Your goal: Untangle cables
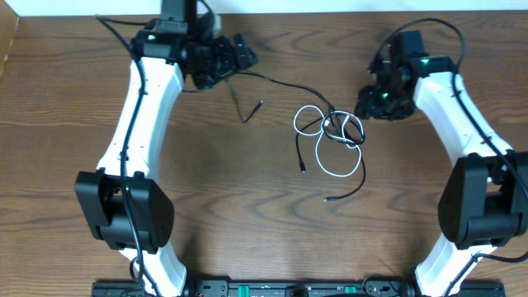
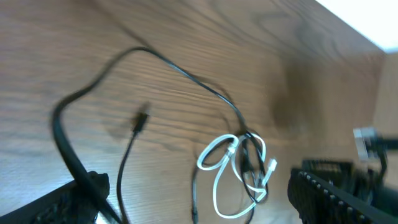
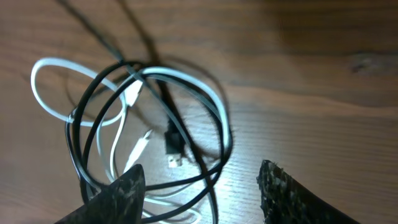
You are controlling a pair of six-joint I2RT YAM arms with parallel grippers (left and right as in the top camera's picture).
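Note:
The black cable (image 1: 285,83) runs from my left gripper (image 1: 239,56) across the table into a tangle with the white cable (image 1: 338,175) at centre right. One black plug end (image 1: 257,106) lies loose below the left gripper. In the left wrist view the left gripper (image 2: 193,205) is open, and the black cable (image 2: 186,74) lies across its left finger. The white cable (image 2: 217,186) loops ahead of it. My right gripper (image 1: 371,103) is open just right of the tangle. In its wrist view the right gripper (image 3: 199,193) hovers over black cable loops (image 3: 93,87) and white cable loops (image 3: 46,62).
A black plug with a silver tip (image 3: 174,152) and a white plug (image 3: 143,140) lie inside the loops. Another black cable end (image 1: 330,199) lies below the tangle. The wooden table's far edge (image 1: 330,10) runs just behind both arms.

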